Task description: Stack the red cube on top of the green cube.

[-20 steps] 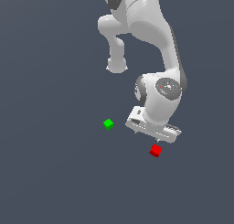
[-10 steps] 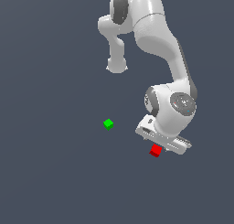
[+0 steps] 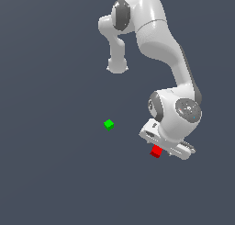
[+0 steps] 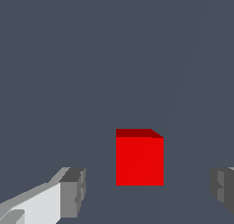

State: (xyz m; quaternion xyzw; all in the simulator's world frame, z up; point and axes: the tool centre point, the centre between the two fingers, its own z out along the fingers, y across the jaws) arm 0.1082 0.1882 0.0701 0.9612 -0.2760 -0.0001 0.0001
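The red cube (image 3: 156, 151) lies on the dark grey floor, partly covered by the white hand of my arm in the exterior view. In the wrist view the red cube (image 4: 139, 160) sits between the two grey fingertips, with a wide gap on each side. My gripper (image 4: 148, 191) is open and touches nothing. In the exterior view my gripper (image 3: 166, 151) hovers right over the red cube, its fingers hidden under the hand. The green cube (image 3: 109, 124) lies apart, toward the exterior view's left of the red cube and a little farther up in that picture.
The arm's white links (image 3: 160, 45) rise above the hand toward the base (image 3: 117, 65) at the back. The floor (image 3: 55, 173) is a plain dark grey surface with nothing else on it.
The hand has swung toward the exterior view's right and come down over the red cube. Both cubes stay where they were.
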